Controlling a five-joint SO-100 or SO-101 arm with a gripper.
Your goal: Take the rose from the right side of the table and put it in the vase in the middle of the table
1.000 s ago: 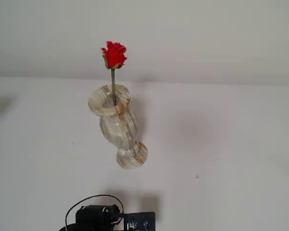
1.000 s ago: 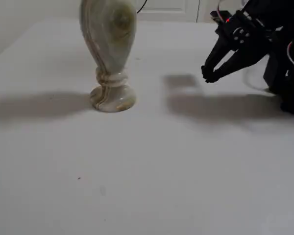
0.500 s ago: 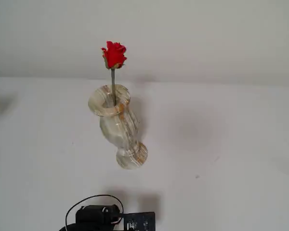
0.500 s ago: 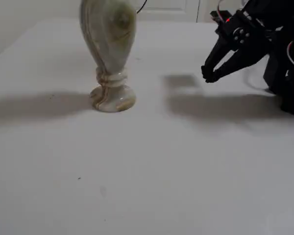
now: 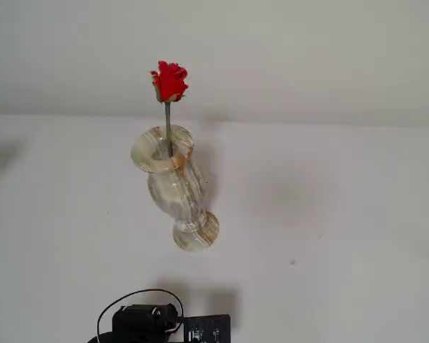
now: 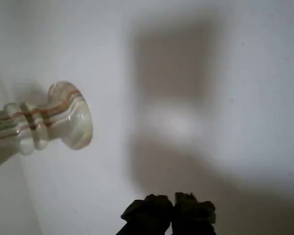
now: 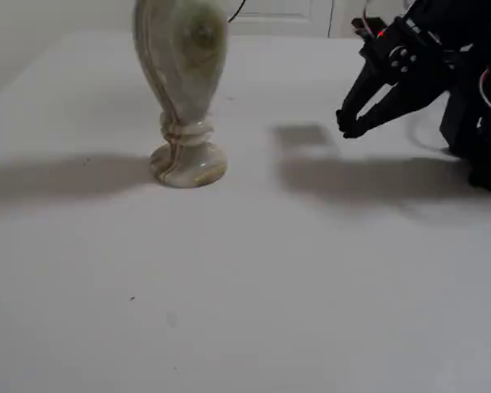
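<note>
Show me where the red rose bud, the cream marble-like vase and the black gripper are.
red rose bud [image 5: 170, 81]: a fixed view, on the petals above the rim.
cream marble-like vase [image 7: 180, 57]: a fixed view, on its bulging body.
black gripper [image 7: 346, 123]: a fixed view, at its closed fingertips, above the table.

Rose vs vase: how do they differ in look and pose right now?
The rose is a small bright red bud on a thin stem; the vase is bulky, glossy cream with tan streaks. The vase stands on the table; the rose touches no table, its stem dropping into the vase's mouth. The bud rises above the rim. Both are upright.
</note>
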